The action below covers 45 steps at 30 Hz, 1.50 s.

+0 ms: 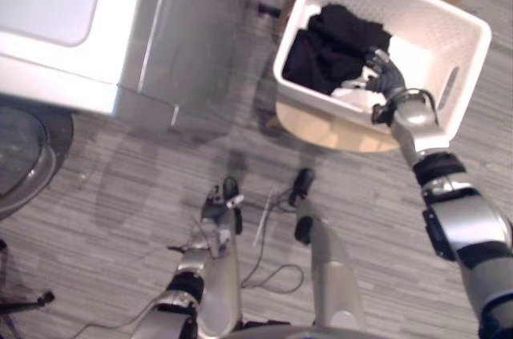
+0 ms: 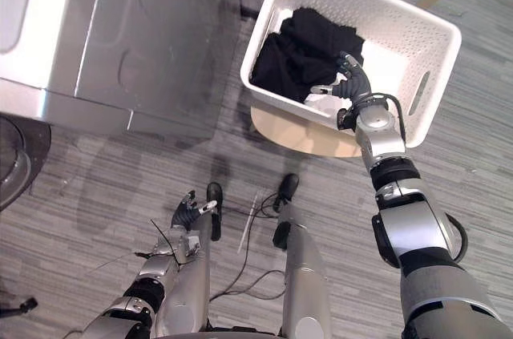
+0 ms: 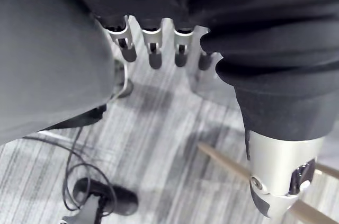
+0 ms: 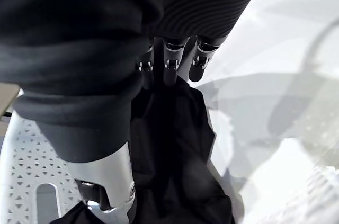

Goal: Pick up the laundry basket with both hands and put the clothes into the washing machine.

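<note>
A boxy silver-white washing machine (image 1: 80,26) takes up the far-left part of the eye views, standing on grey striped plank flooring (image 1: 144,187). To its right, close beside it, a white perforated plastic laundry basket (image 1: 437,46) sits tilted on a round pale wooden surface (image 1: 337,131). A heap of black clothes (image 2: 300,50) lies inside the basket against its nearer wall, with a small patch of white fabric (image 2: 325,102) beside it. The eye views show the right arm reaching over the basket's near rim, the right hand (image 1: 385,74) resting on the heap. The right wrist view gives what they do not: its fingers (image 4: 169,65) run fairly straight, tips at the black cloth, with the thumb held apart and no cloth clamped between them. The left hand (image 2: 188,212) hangs low near the floor, far from the basket. Its wrist view shows the fingers (image 3: 153,49) loose and apart over bare planks, holding nothing, with pale wooden bars (image 3: 228,160) beyond them.
</note>
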Motion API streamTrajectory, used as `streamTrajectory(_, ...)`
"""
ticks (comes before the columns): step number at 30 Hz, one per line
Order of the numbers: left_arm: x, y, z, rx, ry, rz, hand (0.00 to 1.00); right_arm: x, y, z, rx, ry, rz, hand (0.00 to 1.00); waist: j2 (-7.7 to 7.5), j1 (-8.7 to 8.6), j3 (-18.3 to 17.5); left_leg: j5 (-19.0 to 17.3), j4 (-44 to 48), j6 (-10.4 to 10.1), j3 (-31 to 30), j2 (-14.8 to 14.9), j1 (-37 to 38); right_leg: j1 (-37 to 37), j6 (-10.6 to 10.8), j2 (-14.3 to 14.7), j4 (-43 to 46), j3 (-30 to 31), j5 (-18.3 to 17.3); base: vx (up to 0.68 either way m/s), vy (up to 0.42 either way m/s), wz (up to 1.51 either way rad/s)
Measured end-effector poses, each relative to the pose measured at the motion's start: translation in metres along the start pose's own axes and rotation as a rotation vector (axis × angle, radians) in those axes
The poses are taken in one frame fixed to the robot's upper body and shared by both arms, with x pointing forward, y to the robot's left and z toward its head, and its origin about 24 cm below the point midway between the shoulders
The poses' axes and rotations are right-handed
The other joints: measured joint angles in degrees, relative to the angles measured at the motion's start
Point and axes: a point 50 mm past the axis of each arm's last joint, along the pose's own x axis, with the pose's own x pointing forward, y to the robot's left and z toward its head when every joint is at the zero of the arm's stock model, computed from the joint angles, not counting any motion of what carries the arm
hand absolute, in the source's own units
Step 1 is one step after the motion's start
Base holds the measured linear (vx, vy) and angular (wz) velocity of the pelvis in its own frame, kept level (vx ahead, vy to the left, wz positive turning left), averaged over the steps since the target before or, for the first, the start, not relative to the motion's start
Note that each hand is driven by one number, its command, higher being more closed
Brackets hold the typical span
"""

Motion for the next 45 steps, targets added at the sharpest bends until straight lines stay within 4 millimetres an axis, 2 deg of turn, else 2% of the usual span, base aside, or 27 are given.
streamTrajectory(2, 0.000, -0.001, 0.007, -0.012, -0.032, 0.003, 0.00, 0.002, -0.004, 0.003, -0.012, 0.005, -0.011, 0.00, 0.00, 0.25, 0.00, -0.06, 0.74, 0.12, -0.31, 0.04, -2.04, -1.44, 0.16, -0.01, 0.00, -0.18, 0.30, -0.06, 0.013, -0.01)
streamTrajectory(4, 0.001, -0.001, 0.015, -0.029, -0.061, 0.011, 0.00, 0.004, -0.013, 0.015, -0.034, -0.017, -0.028, 0.00, -0.05, 0.42, 0.02, -0.18, 1.89, 0.32, -0.85, 0.13, -4.25, -2.70, 0.03, 0.03, -0.06, -0.69, 0.66, -0.04, 0.018, 0.02)
streamTrajectory(5, 0.001, -0.003, 0.021, -0.037, -0.091, 0.004, 0.00, 0.005, -0.025, 0.027, -0.081, -0.039, -0.051, 0.00, -0.13, 0.82, 0.01, -0.18, 2.64, 0.36, -1.27, 0.10, -6.21, -4.00, -0.01, 0.00, -0.11, -1.06, 1.03, -0.03, 0.018, 0.03)
streamTrajectory(7, 0.000, -0.003, 0.025, -0.044, -0.112, 0.003, 0.00, 0.005, -0.034, 0.035, -0.094, -0.057, -0.072, 0.00, -0.18, 1.14, 0.00, -0.17, 3.07, 0.37, -1.67, 0.05, -7.64, -4.97, 0.05, -0.04, -0.11, -1.42, 1.21, -0.02, 0.014, 0.04)
streamTrajectory(10, -0.003, -0.002, 0.039, -0.066, -0.182, 0.017, 0.00, 0.005, -0.054, 0.063, -0.122, -0.120, -0.119, 0.00, -0.20, 1.34, 0.00, -0.16, 4.87, 0.37, -3.45, 0.02, -11.93, -7.82, -0.04, -0.07, 0.66, -2.95, 1.38, -0.01, 0.011, 0.07)
streamTrajectory(12, -0.008, 0.000, 0.050, -0.091, -0.248, 0.023, 0.00, 0.003, -0.070, 0.090, -0.158, -0.192, -0.159, 0.00, -0.34, 1.51, 0.01, -0.16, 6.74, 0.36, -4.32, 0.08, -15.81, -11.15, -0.17, -0.20, 2.30, -3.50, 1.29, 0.00, 0.000, 0.00)
streamTrajectory(13, -0.008, 0.000, 0.053, -0.094, -0.259, 0.023, 0.00, 0.002, -0.075, 0.095, -0.159, -0.205, -0.171, 0.00, -0.34, 1.61, 0.02, -0.16, 7.09, 0.37, -4.44, 0.09, -16.65, -11.86, -0.18, -0.22, 2.53, -3.54, 1.29, 0.00, 0.004, -0.06)
streamTrajectory(14, -0.009, 0.002, 0.056, -0.103, -0.274, 0.029, 0.00, 0.002, -0.078, 0.104, -0.158, -0.226, -0.183, 1.00, -0.34, 1.67, 0.02, -0.16, 7.72, 0.37, -4.65, 0.18, -17.74, -12.77, -0.20, -0.19, 2.89, -3.58, 1.31, 0.00, 0.001, -0.10)
streamTrajectory(16, -0.010, 0.009, 0.063, -0.128, -0.310, 0.059, 0.00, 0.002, -0.081, 0.122, -0.163, -0.266, -0.198, 1.00, -0.46, 2.12, 0.08, -0.20, 8.81, 0.39, -4.83, 0.74, -19.85, -14.50, -0.39, 0.18, 3.04, -3.66, 1.51, 0.01, -0.007, -0.16)
streamTrajectory(19, -0.010, 0.018, 0.066, -0.152, -0.329, 0.103, 0.00, -0.002, -0.089, 0.136, -0.180, -0.306, -0.222, 1.00, -0.50, 3.03, 0.11, -0.44, 9.96, 0.62, -5.46, 1.23, -21.86, -16.03, -0.65, 0.55, 3.35, -4.04, 1.33, 0.01, -0.018, -0.14)
streamTrajectory(21, -0.011, 0.026, 0.064, -0.162, -0.324, 0.132, 0.00, -0.003, -0.090, 0.138, -0.174, -0.320, -0.230, 1.00, -0.67, 3.30, 0.20, -0.70, 10.56, 0.26, -5.61, 1.59, -22.50, -16.37, -0.66, 0.88, 3.33, -4.18, 1.31, 0.02, -0.021, -0.10)
streamTrajectory(24, -0.014, 0.041, 0.051, -0.176, -0.287, 0.180, 0.00, -0.004, -0.092, 0.141, -0.165, -0.337, -0.247, 1.00, -1.35, 3.50, 0.55, -0.72, 10.56, 0.24, -5.72, 1.88, -22.82, -16.32, -0.65, 0.93, 2.56, -5.24, 1.31, 0.01, -0.010, -0.07)
streamTrajectory(26, -0.014, 0.044, 0.050, -0.194, -0.280, 0.195, 0.00, -0.005, -0.094, 0.137, -0.159, -0.330, -0.259, 1.00, -1.35, 3.61, 0.55, -0.66, 10.53, 0.14, -5.98, 1.91, -22.82, -16.09, -0.57, 0.95, 2.52, -5.53, 1.38, 0.02, -0.007, 0.04)
streamTrajectory(29, -0.014, 0.043, 0.046, -0.198, -0.265, 0.195, 0.00, -0.005, -0.097, 0.124, -0.145, -0.294, -0.281, 1.00, -1.55, 3.63, 0.65, -0.40, 10.27, 0.35, -6.14, 1.91, -21.33, -14.52, -0.57, 0.98, 2.39, -5.77, 1.93, 0.04, -0.011, 0.09)
streamTrajectory(32, -0.013, 0.041, 0.033, -0.201, -0.209, 0.210, 0.00, -0.003, -0.093, 0.089, -0.132, -0.187, -0.281, 1.00, -1.81, 4.24, 0.78, -0.26, 8.74, 0.08, -5.25, 1.88, -16.62, -10.57, -0.78, 0.81, 1.76, -5.52, 2.03, 0.06, -0.009, 0.11)
streamTrajectory(33, -0.013, 0.039, 0.028, -0.203, -0.183, 0.213, 0.00, -0.003, -0.090, 0.072, -0.118, -0.136, -0.275, 1.00, -1.85, 4.21, 0.80, -0.35, 7.86, 0.01, -4.88, 1.69, -14.26, -8.66, -0.96, 0.54, 1.74, -5.45, 1.86, 0.07, 0.001, 0.14)
streamTrajectory(36, -0.015, 0.040, 0.013, -0.195, -0.130, 0.218, 0.00, -0.009, -0.093, 0.041, -0.074, -0.051, -0.284, 1.00, -1.87, 3.61, 0.81, -0.34, 5.69, 0.00, -4.39, 0.95, -8.74, -4.29, -0.95, -0.33, 2.00, -5.42, 1.00, 0.07, 0.006, 0.23)
streamTrajectory(41, -0.018, 0.043, -0.010, -0.170, -0.030, 0.232, 0.00, -0.017, -0.100, 0.019, 0.022, -0.016, -0.319, 1.00, -2.35, 1.95, 1.04, -0.30, 2.21, 0.03, -3.48, -0.73, 1.72, 3.36, -0.53, -2.69, 4.77, -5.13, -1.97, 0.07, 0.003, 0.25)
streamTrajectory(42, -0.019, 0.042, -0.016, -0.163, -0.006, 0.228, 0.00, -0.018, -0.098, 0.021, 0.024, -0.034, -0.312, 1.00, -2.35, 1.33, 1.03, -0.26, 0.87, 0.05, -3.25, -1.25, 4.94, 5.83, -0.30, -3.32, 5.17, -5.08, -2.73, 0.04, -0.014, 0.20)
streamTrajectory(45, -0.020, 0.034, -0.025, -0.135, 0.040, 0.181, 0.00, -0.021, -0.099, 0.033, 0.073, -0.117, -0.309, 1.00, -2.44, 1.14, 0.96, 0.37, -2.37, -0.06, -2.26, -2.25, 11.47, 10.66, 0.08, -4.37, 5.65, -4.78, -4.01, 0.04, -0.037, 0.17)
